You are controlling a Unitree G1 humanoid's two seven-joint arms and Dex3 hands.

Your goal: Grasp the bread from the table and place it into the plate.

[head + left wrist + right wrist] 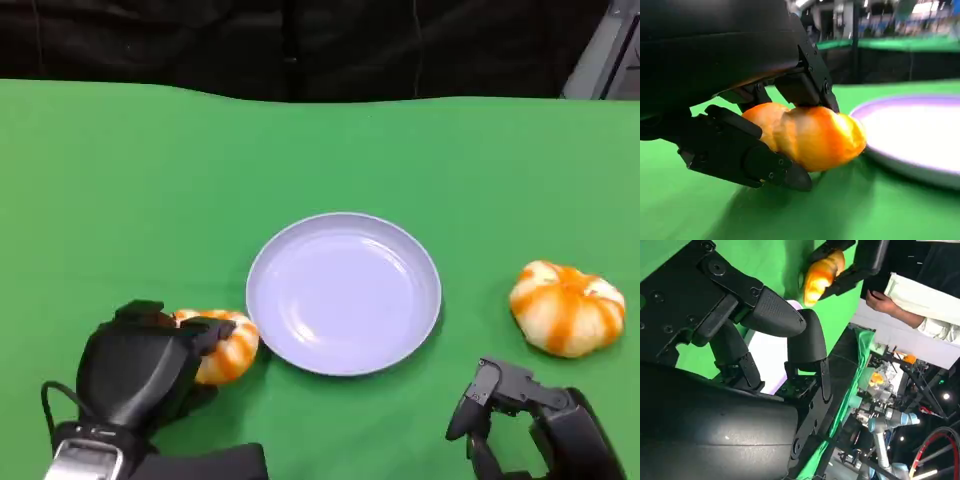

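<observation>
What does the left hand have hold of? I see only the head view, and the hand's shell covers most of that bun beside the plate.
Observer: In the left wrist view, the left hand has fingers on both sides of the near bread.
Operator: Is it off the table?
Observer: Cannot tell; its underside is close to the green table.
Operator: How near is the plate?
Observer: The plate rim sits just beyond the bread.

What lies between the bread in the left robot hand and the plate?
Nothing: the head view shows the bread held by the left robot hand right beside the plate rim; the left wrist view shows likewise.
</observation>
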